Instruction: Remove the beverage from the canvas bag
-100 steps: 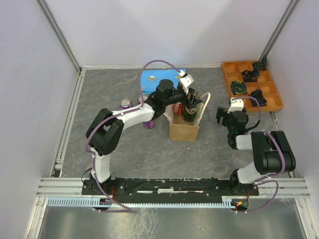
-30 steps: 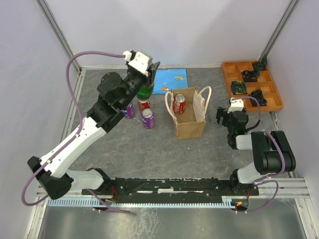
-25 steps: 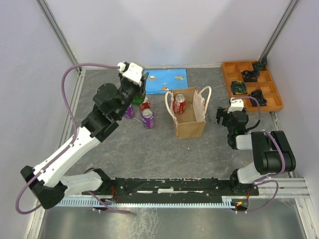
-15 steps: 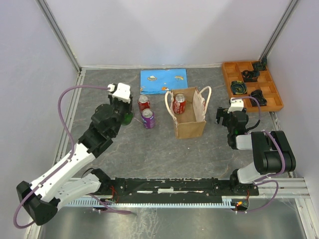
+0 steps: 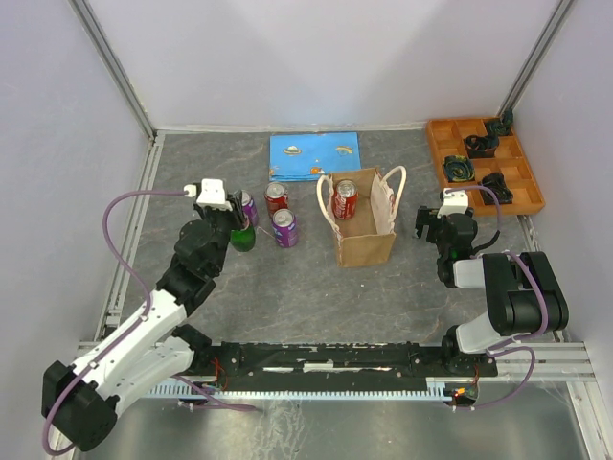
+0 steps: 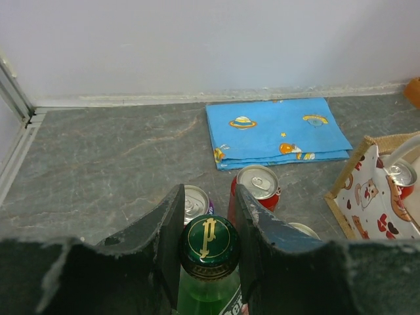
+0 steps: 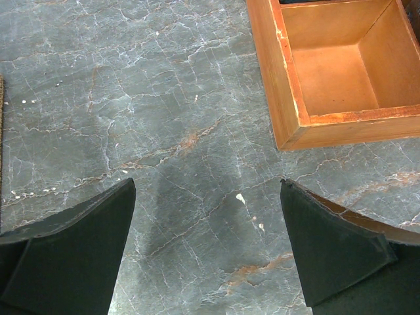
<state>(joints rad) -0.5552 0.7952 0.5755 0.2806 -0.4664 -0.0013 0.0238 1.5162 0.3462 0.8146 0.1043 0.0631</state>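
Clenched on the green bottle's (image 6: 209, 240) neck, the left gripper (image 6: 207, 197) holds it in mid-air beside three cans (image 5: 283, 228), left of the mid-table canvas bag (image 5: 364, 245); one red can (image 5: 345, 199) remains inside. The right gripper (image 7: 207, 185) gapes beside the orange tray (image 7: 289, 98).

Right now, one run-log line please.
left claw: shut on green bottle | right claw: open, empty | green bottle: outside canvas bag | red can: inside canvas bag

1 can (image 5: 344, 199) is sitting in the bag (image 5: 367, 247); 3 cans (image 5: 284, 228) are standing left of it, the bottle held up beside them, cloth (image 5: 314, 155) lying behind, tray (image 5: 439, 153) far right.
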